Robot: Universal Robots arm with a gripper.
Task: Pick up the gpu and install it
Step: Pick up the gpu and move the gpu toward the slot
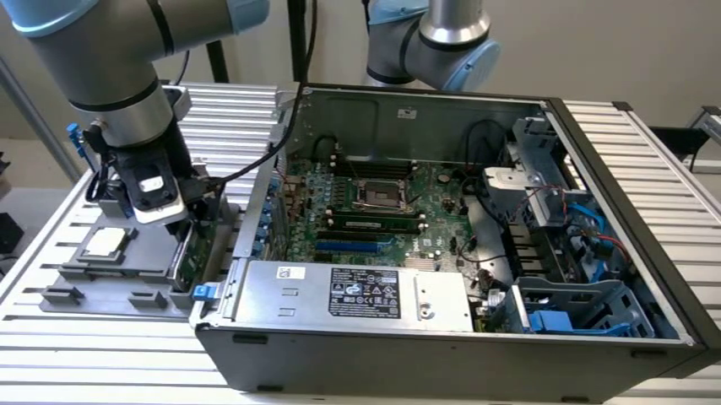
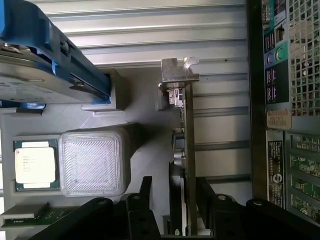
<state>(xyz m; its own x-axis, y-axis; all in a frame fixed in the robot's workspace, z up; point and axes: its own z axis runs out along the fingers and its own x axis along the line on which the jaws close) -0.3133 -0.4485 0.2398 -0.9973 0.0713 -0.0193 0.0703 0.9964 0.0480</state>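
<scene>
The gpu point(image 2: 189, 145) stands on edge in a slot of the grey holder tray point(image 2: 140, 120), so both broad faces are free for pinching. The claw point(image 2: 175, 184) straddles it, open, not yet pressing. The tray lies near the worktop point(image 1: 113, 371) edge on the exterior view's left, just beside the computer case point(image 1: 451, 337), whose wall crowds the card. A blue-framed hard drive point(image 2: 45, 60) and a processor chip point(image 2: 34, 165) share the tray.

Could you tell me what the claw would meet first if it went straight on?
Most likely the gpu, standing on edge straight ahead of the open claw; how near it is remains unclear.
</scene>
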